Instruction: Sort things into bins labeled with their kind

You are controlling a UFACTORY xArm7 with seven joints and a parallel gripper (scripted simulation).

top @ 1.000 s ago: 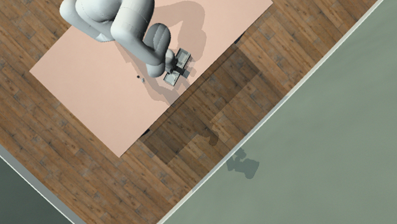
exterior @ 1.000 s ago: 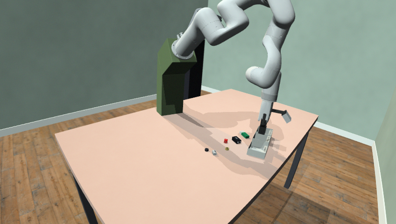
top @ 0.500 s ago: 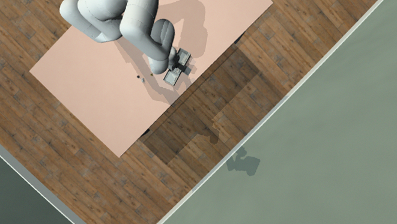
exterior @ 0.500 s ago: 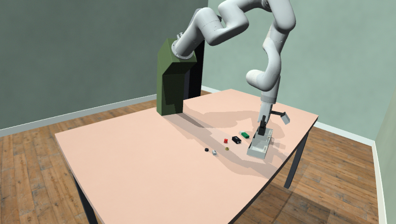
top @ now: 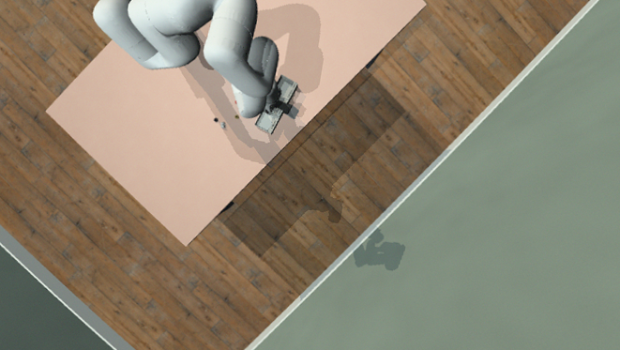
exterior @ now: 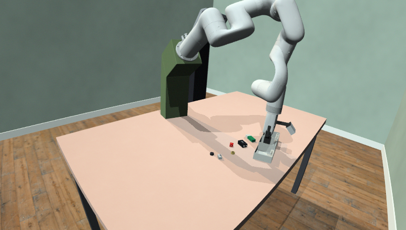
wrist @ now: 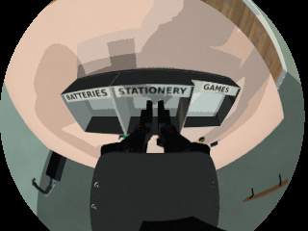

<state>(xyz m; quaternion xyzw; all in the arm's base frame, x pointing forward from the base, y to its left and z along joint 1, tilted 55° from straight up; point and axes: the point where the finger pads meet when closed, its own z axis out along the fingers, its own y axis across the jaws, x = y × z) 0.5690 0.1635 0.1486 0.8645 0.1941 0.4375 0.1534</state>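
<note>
A grey three-part bin (exterior: pixel 266 148) stands near the table's right edge. In the wrist view its labels read BATTERIES (wrist: pixel 87 94), STATIONERY (wrist: pixel 153 91) and GAMES (wrist: pixel 216 88). My gripper (exterior: pixel 267 139) is slightly open with nothing visible between the fingers. It points down over the middle, STATIONERY part, as the wrist view (wrist: pixel 154 115) also shows. On the table left of the bin lie a green and white block (exterior: pixel 250 138), a black box (exterior: pixel 242 143), a red die (exterior: pixel 231 144), a yellowish ring (exterior: pixel 232 152), a small grey piece (exterior: pixel 219 155) and a small black disc (exterior: pixel 211 154).
The green robot base (exterior: pixel 174 82) stands at the table's far side. The bin (top: pixel 276 109) sits close to the table's edge. The arm hides part of the bin and several small things in the overhead view.
</note>
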